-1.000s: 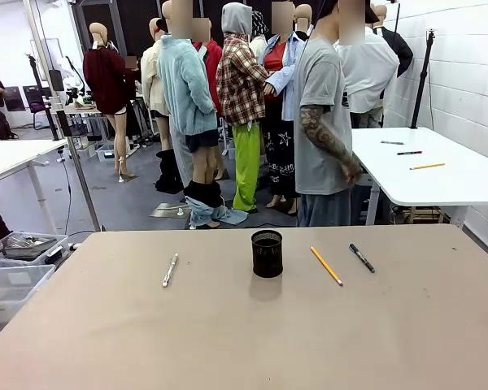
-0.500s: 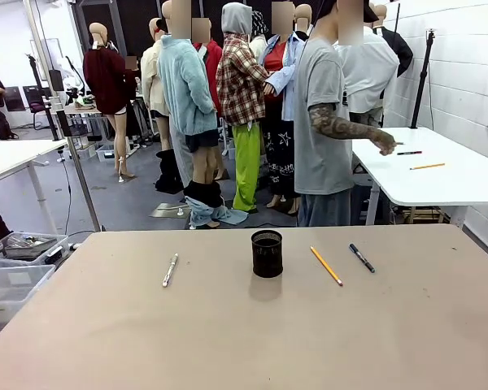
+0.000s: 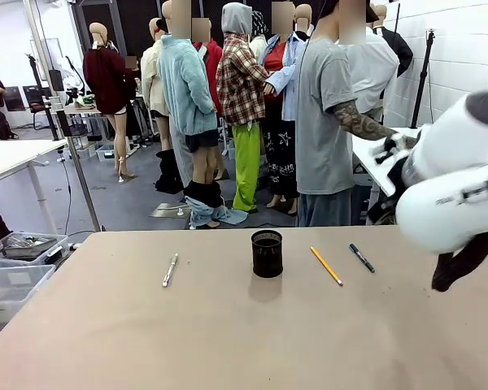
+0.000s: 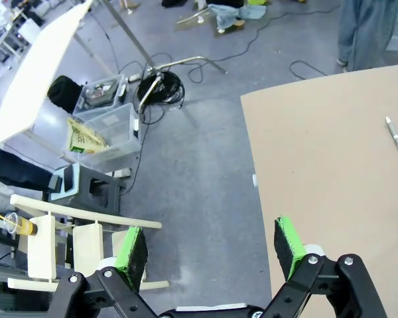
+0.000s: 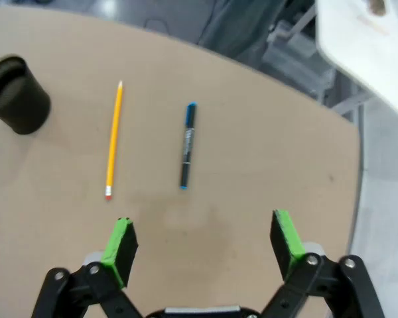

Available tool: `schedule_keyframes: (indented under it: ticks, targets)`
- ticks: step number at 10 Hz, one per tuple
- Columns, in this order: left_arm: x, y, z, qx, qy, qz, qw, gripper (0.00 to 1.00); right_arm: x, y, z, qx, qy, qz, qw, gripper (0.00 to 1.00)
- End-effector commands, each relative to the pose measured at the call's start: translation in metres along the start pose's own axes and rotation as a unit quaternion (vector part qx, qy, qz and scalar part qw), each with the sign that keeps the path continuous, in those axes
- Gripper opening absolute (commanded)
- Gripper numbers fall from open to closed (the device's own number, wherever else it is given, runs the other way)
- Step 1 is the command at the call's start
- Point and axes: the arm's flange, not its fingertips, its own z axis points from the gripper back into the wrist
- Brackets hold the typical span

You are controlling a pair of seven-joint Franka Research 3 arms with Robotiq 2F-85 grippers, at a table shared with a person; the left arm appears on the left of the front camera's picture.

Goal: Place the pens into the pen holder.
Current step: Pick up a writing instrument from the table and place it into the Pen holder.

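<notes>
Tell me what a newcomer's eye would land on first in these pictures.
The big white right arm looms at the right edge of the front view, over the right end of the table. Mid-table stands the black pen holder, with a silver pen lying to its left and a yellow pencil and dark pen to its right. The right gripper hangs open near those two.

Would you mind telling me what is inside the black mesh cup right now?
Nothing rises above the rim of the cup. The silver pen, pencil and dark pen all lie on the table beside it. The cup's dark inside hides its bottom.
</notes>
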Motion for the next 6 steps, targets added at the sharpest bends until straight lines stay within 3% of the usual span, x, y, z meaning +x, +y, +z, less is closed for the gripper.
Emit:
schedule_keyframes:
  ticks: [1, 2, 3, 6]
  targets:
    - [0.000, 0.003, -0.001, 0.008, -0.005, -0.005, 1.000, 1.00, 0.024, -0.013, -0.036, -0.015, 0.013, -0.012, 1.000, 1.00]
    - [0.000, 0.003, -0.001, 0.008, -0.005, -0.005, 1.000, 1.00, 0.028, -0.012, -0.038, -0.019, 0.008, -0.025, 0.999, 1.00]
    - [0.000, 0.003, -0.001, 0.008, -0.005, -0.005, 1.000, 1.00, 0.001, -0.002, -0.026, 0.008, 0.012, -0.005, 1.000, 1.00]
    - [0.000, 0.003, -0.001, 0.008, -0.005, -0.005, 1.000, 1.00, 0.009, -0.011, -0.038, 0.008, 0.014, -0.012, 1.000, 1.00]
